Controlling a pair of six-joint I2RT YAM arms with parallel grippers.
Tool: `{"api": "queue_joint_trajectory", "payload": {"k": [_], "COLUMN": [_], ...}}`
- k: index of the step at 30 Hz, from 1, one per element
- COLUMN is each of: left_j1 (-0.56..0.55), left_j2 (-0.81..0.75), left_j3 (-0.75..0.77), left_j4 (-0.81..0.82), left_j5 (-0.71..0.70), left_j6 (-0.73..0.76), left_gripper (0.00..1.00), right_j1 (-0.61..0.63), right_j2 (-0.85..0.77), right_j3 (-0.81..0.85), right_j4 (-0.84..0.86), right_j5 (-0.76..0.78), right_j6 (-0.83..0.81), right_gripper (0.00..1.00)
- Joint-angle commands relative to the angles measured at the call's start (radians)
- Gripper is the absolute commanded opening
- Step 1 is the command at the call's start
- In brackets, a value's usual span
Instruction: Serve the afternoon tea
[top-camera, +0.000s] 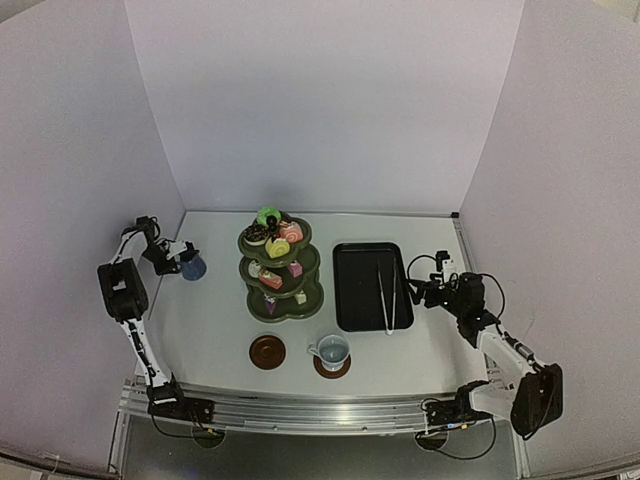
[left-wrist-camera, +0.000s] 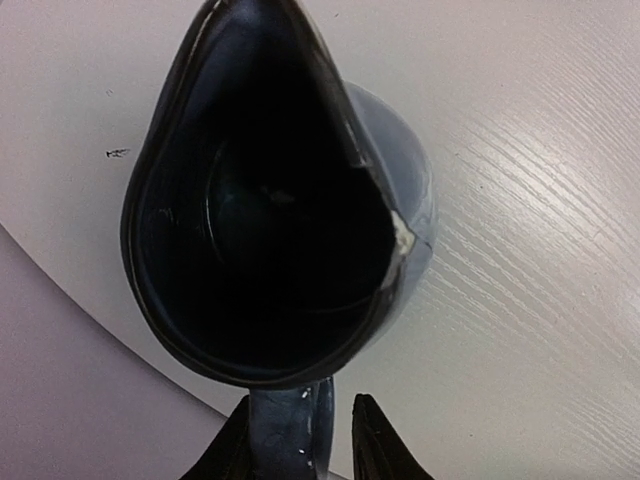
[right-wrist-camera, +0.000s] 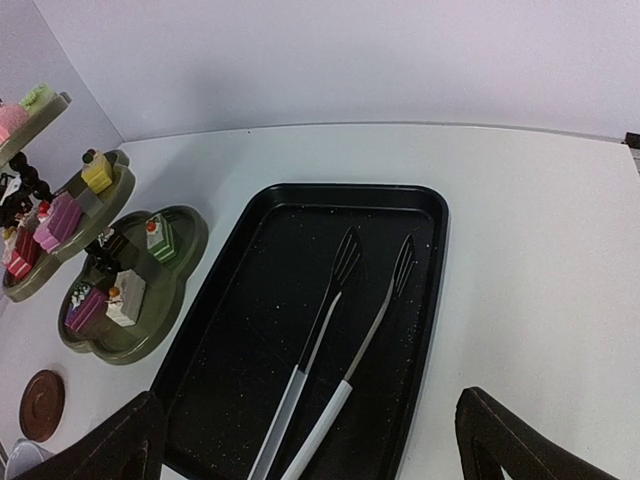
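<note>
Left gripper (top-camera: 177, 261): at far left of the table (top-camera: 210, 320), close to the left wall. Open around the dark-blue cup's handle. Left wrist view: cup handle (left-wrist-camera: 288, 428) sits between the two fingers (left-wrist-camera: 372, 442), not pinched. Cup mouth faces the camera, inside dark. Cannot tell whether its base rests on the table.

Right gripper (top-camera: 420, 293): just off the right edge of the black tray (top-camera: 350, 300), holding nothing. Right wrist view: both fingers (right-wrist-camera: 125, 440) spread wide at the lower corners, jaws released.

Metal tongs (top-camera: 387, 290): lying lengthwise in the right half of the tray, white handles toward the near edge.

Olive-green three-tier stand (top-camera: 312, 298): mid-table, left of the tray and near it, well apart from the dark-blue cup.
- Top tier: green doughnut (top-camera: 268, 215), dark doughnut (top-camera: 256, 234), pink cake (top-camera: 291, 232), yellow cake (top-camera: 277, 247).
- Middle tier: red-and-pink cake (top-camera: 270, 279), pink cake (top-camera: 296, 268).
- Bottom tier: small cakes, one purple (top-camera: 270, 305), one pale (top-camera: 300, 297).

White cup (top-camera: 333, 350): upright on a round brown saucer (top-camera: 331, 371), near the front edge, in front of the stand and the tray's left corner. Handle points left.

Second brown saucer (top-camera: 267, 351): bare, just left of the white cup's saucer, apart from it.
</note>
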Motion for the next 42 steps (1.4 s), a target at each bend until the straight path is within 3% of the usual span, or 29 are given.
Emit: {"api": "queue_joint_trajectory", "payload": {"k": [1, 3, 10, 19, 27, 35, 42], "left_j1": [-0.005, -0.014, -0.014, -0.135, -0.492, -0.897, -0.979], "left_j2": [0.015, 0.011, -0.043, -0.458, -0.805, -0.878, -0.813], "left_j3": [-0.015, -0.012, 0.035, -0.282, -0.612, -0.776, -0.817], "left_j4": [-0.056, -0.065, -0.166, -0.215, -0.203, -0.026, 0.124], "left_j5": [-0.024, -0.033, 0.003, 0.096, 0.059, -0.092, -0.139], "left_j6": [0.009, -0.003, -0.095, -0.149, -0.433, -0.703, -0.683], "left_gripper": [0.12, 0.01, 0.00, 0.00, 0.00, 0.00, 0.00], "right_j1": [-0.002, -0.003, -0.003, -0.002, -0.002, -0.002, -0.003], "right_j2": [-0.016, -0.025, -0.064, -0.116, -0.148, -0.266, -0.329], "right_j3": [0.042, 0.045, 0.067, 0.104, 0.112, 0.054, 0.039], "right_j4": [0.020, 0.017, -0.013, -0.057, -0.114, -0.122, -0.161], "right_j5": [-0.012, -0.009, -0.018, -0.028, -0.013, 0.004, 0.021], "right_j6": [0.001, 0.002, 0.006, 0.029, 0.105, 0.172, 0.213], "right_gripper": [0.98, 0.98, 0.98, 0.98, 0.98, 0.98, 0.98]}}
